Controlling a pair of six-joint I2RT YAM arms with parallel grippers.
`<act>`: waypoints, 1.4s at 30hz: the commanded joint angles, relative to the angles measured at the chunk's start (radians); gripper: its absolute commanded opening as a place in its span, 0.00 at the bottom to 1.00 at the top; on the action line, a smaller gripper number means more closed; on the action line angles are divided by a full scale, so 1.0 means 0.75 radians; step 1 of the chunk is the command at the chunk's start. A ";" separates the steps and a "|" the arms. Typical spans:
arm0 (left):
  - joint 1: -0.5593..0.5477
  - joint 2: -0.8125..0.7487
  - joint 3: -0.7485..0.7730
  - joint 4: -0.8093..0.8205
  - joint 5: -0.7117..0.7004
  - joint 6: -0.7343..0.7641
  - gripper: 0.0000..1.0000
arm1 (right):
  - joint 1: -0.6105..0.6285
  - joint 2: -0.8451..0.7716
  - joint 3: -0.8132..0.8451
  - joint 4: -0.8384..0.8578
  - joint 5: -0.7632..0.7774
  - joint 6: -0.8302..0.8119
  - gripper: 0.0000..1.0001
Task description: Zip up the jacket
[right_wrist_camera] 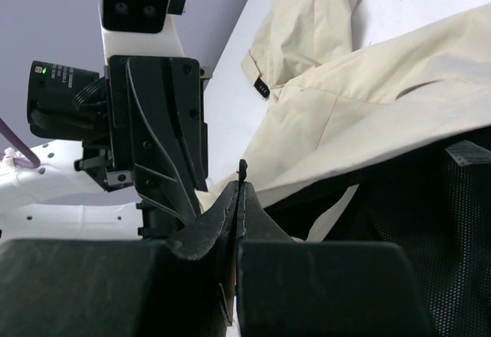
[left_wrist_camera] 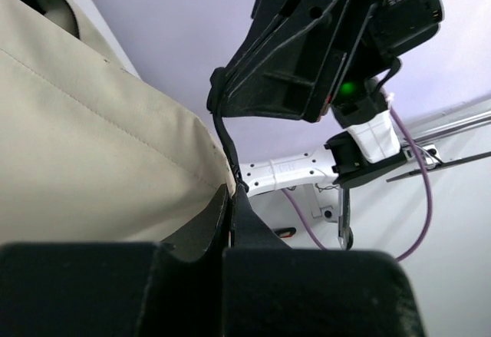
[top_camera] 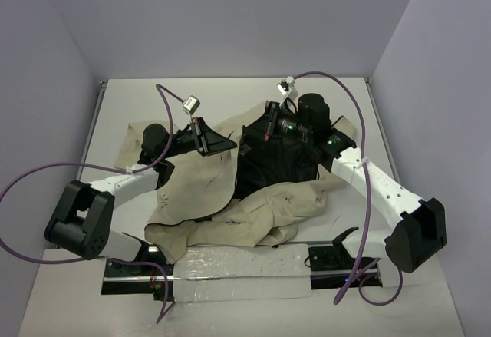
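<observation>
Pinching the jacket point(top_camera: 198, 191) front edges near the top middle, left fingers point(left_wrist_camera: 322, 291) and right fingers point(right_wrist_camera: 322, 291) pressed tight on cloth, next likely lining both edges up.

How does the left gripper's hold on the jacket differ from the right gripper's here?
The left gripper pinches the dark edge of the jacket's beige front panel; the right gripper pinches a thin dark edge beside the black lining. The left gripper reaches in from the left, the right gripper from the right, so they face each other. Both have jaws shut on the jacket, tips close together.
</observation>
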 commanded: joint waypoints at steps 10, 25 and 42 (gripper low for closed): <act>-0.019 -0.059 0.012 0.053 0.099 0.057 0.00 | -0.011 0.068 0.077 -0.003 0.100 -0.067 0.00; -0.019 0.014 0.047 0.137 0.080 -0.015 0.00 | -0.042 -0.071 0.034 -0.164 0.074 -0.045 0.80; -0.019 0.036 0.081 0.055 0.087 0.035 0.00 | -0.003 -0.206 -0.360 0.386 -0.270 0.393 0.74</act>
